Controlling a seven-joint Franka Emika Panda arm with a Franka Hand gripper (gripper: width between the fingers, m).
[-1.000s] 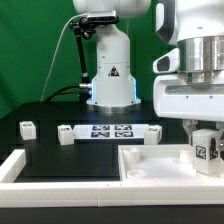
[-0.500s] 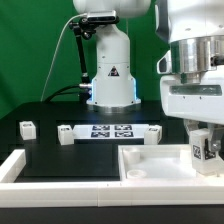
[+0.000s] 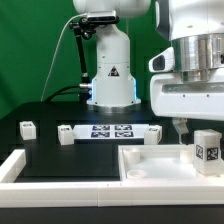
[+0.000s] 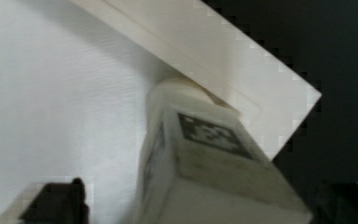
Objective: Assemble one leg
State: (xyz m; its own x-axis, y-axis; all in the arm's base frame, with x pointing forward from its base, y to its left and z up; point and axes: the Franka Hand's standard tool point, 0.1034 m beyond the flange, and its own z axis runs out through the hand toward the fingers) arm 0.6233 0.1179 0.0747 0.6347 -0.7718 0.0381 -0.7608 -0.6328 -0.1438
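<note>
A white leg [image 3: 207,150] with a marker tag stands upright on the large flat white piece [image 3: 150,160] at the exterior view's right. My gripper [image 3: 205,124] hangs just above it. One finger [image 3: 178,125] shows to the leg's left, apart from it. In the wrist view the leg [image 4: 211,150] lies between my two dark fingertips [image 4: 55,200], with a gap on each side. The gripper [image 4: 197,205] is open and holds nothing. The flat piece [image 4: 69,90] fills the left and top of the wrist view.
Three more legs [image 3: 28,127], [image 3: 66,134], [image 3: 152,134] stand on the black table. The marker board [image 3: 110,131] lies between the last two. A white rim [image 3: 15,165] runs along the front left. The arm's base [image 3: 110,70] is behind.
The gripper was shut on the leg, low on the flat piece. It has let go, and the leg now stands alone.
</note>
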